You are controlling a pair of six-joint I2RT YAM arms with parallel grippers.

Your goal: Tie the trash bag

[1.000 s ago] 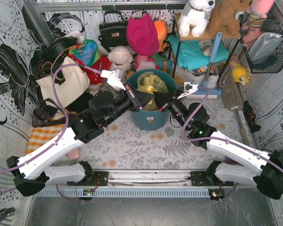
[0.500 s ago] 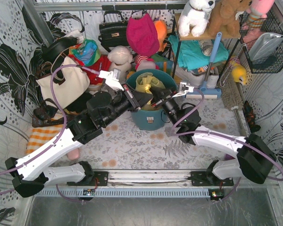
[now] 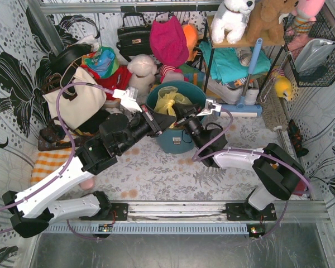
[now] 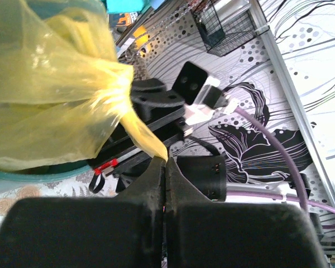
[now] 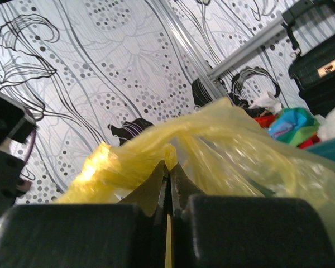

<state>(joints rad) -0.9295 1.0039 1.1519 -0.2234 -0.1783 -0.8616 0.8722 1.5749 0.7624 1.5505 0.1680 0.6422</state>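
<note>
Spots, on the floral table (image 3: 156, 173), the round teal bin (image 3: 173, 142) with the yellow-green trash bag (image 3: 173, 100) stuffed inside, plastic bunched above the rim. Pinches a twisted strand in the left gripper (image 4: 164, 167), jaws squeezed together on the film. Clamps another fold in the right gripper (image 5: 168, 170), jaws likewise closed, just beside the left over the bin.

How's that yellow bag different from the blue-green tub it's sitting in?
The trash bag is thin, see-through yellow and crinkled; the teal bin is opaque and round. The bag is pinched by both the left gripper and the right gripper; neither grips the bin. The bag sits bunched inside the bin.
</note>
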